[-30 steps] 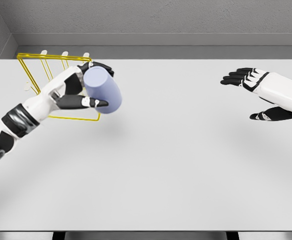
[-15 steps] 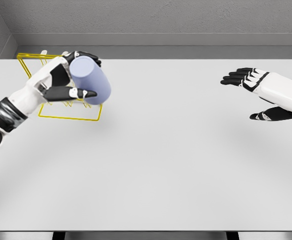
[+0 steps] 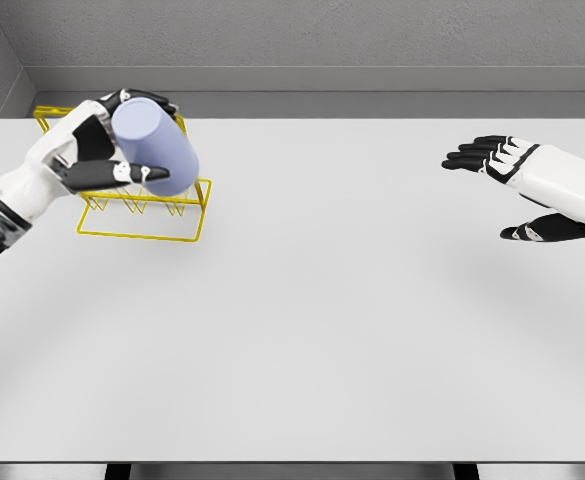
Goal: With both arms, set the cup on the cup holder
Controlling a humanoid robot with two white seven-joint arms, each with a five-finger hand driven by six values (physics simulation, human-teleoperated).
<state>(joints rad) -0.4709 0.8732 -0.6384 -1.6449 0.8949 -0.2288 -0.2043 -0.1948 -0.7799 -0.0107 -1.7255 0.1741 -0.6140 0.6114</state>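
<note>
- The left robot hand (image 3: 97, 150) reached in over the yellow wire cup holder (image 3: 162, 215), fingers and thumb curled round the lavender cup (image 3: 154, 148).
- One cup, one cup holder, two robot hands.
- The cup sat tilted in that grip, above the holder's rear.
- The right robot hand (image 3: 517, 185) hovered well apart over the counter (image 3: 352, 320), fingers relaxed, holding nothing.

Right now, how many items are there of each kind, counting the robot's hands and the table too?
Pale lavender cylindrical cup: 1
Yellow wire cup holder: 1
White and black five-finger hands: 2, the left hand gripping the cup, the right hand open over the table
White table: 1
Total: 5
</note>
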